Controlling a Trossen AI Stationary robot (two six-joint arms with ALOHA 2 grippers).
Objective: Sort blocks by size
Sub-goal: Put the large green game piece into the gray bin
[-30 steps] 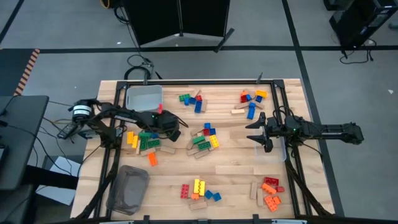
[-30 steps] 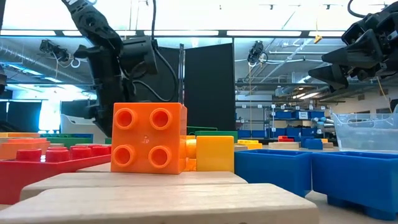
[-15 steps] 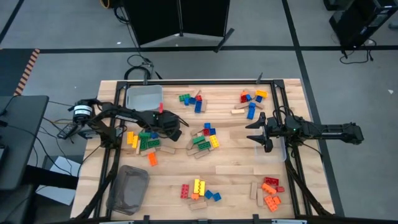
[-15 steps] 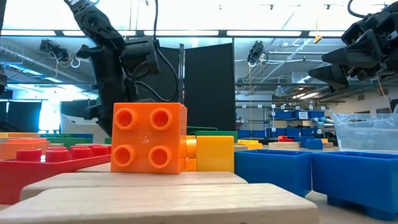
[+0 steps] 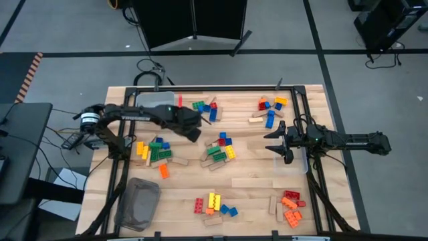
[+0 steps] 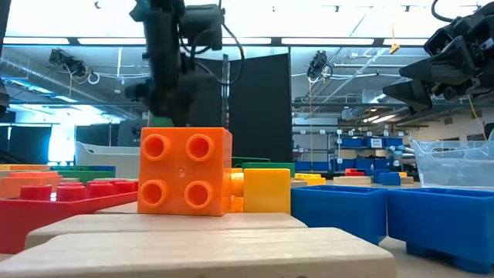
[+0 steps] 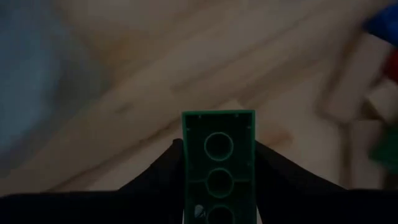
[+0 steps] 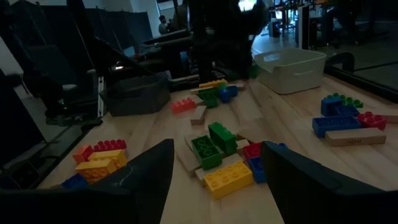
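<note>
Left gripper (image 5: 194, 126) clamps green brick (image 7: 218, 163) above table (image 5: 254, 184) | right gripper (image 5: 273, 142) hovers, fingers apart

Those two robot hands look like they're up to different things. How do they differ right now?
The left hand is shut on a green brick; the right hand is open and holds nothing. The left hand lifts its brick up from the table; the right hand waits near the right edge, beside a clear bin. Both are dark, with two fingers.
</note>
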